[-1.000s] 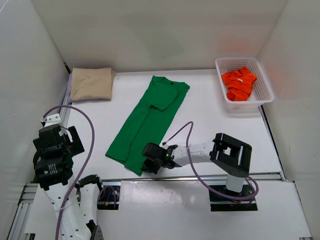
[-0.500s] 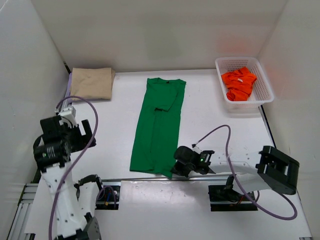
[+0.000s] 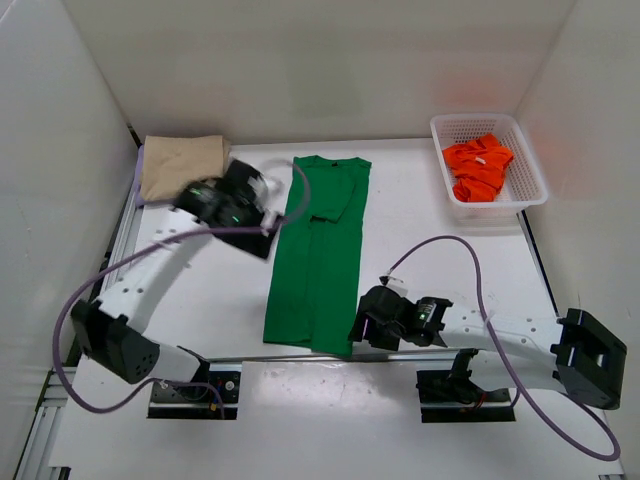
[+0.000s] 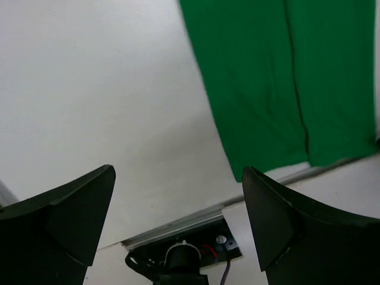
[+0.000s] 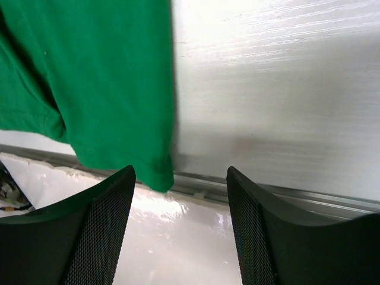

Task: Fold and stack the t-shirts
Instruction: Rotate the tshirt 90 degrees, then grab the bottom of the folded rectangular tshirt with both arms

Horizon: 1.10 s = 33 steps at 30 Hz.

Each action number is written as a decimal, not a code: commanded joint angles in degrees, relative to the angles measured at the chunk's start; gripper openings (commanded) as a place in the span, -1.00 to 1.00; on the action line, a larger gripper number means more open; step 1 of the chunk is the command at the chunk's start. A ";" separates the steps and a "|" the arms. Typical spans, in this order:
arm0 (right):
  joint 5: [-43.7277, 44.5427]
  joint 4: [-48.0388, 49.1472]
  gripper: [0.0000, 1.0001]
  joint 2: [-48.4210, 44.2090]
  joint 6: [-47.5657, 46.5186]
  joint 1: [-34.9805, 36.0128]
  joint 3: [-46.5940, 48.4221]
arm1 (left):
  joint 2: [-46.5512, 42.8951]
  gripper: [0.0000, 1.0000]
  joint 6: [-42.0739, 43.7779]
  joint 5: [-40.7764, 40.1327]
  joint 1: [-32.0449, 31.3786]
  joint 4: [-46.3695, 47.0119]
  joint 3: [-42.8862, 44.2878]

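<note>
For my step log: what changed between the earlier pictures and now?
The right gripper pulled the green t-shirt straight by its near hem, then let go. The left gripper, open, swung toward its far left edge. The tan t-shirt, orange-red t-shirt and basket stayed.

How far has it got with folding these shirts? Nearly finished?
Partway. Done: a tan t-shirt lies folded at the far left corner. In hand: the green t-shirt lies mid-table as a long strip, folded lengthwise; left gripper and right gripper are open, holding nothing. Left: its cross folds and stacking, plus the orange t-shirt crumpled in the basket.
</note>
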 commanded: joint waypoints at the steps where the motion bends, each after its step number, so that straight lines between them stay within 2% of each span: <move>1: 0.24 -2.53 0.35 -1.43 -3.07 -0.13 1.55 | -0.09 0.99 0.23 -4.86 -13.67 -0.58 -14.49; 3: 0.24 -2.53 0.35 -1.96 -2.53 -0.13 1.03 | -3.16 0.99 0.23 -2.42 -17.99 9.17 -22.15; 4: 0.24 -2.53 0.35 -2.48 -1.92 -0.13 1.03 | -4.30 0.99 0.23 -0.41 -18.01 12.42 -27.49; 8: 0.24 -2.53 0.35 -3.10 -0.69 -0.13 -0.11 | -7.04 0.99 0.23 8.56 -16.26 23.25 -34.04; 9: 0.24 -2.53 0.35 -3.10 -0.69 -0.13 -0.12 | -7.04 0.96 0.23 13.36 -14.08 23.88 -34.66; 11: 0.24 -2.53 0.35 -3.10 -0.69 0.40 -0.12 | -4.94 0.96 0.23 18.05 -12.04 24.58 -37.99; 12: 0.24 -2.53 0.35 -3.10 -0.17 0.40 -0.12 | -3.97 0.87 0.23 22.25 -11.16 25.20 -39.66; 15: 0.24 -1.92 0.35 -2.48 -0.16 0.40 -0.12 | 0.77 0.81 0.23 23.68 -9.93 27.22 -39.67; 16: -0.45 -1.92 0.32 -1.87 -0.16 0.40 -0.12 | 3.92 0.70 0.23 24.74 -9.92 27.22 -40.28; 20: -1.69 -0.77 0.32 -1.34 -2.26 0.40 -0.12 | 7.55 0.46 0.23 25.28 -7.30 27.22 -42.40; 27: -2.22 -0.77 0.32 -0.81 -3.59 0.93 -0.12 | 8.17 0.48 0.23 25.19 -7.29 25.03 -48.28; 29: -2.22 -0.77 0.30 -0.81 -3.59 0.93 -0.12 | 8.87 0.48 0.23 27.56 -7.29 26.42 -48.29; 33: -2.74 -0.25 0.30 0.24 -4.29 0.93 -0.12 | 12.21 0.26 0.23 29.22 -7.29 26.43 -47.05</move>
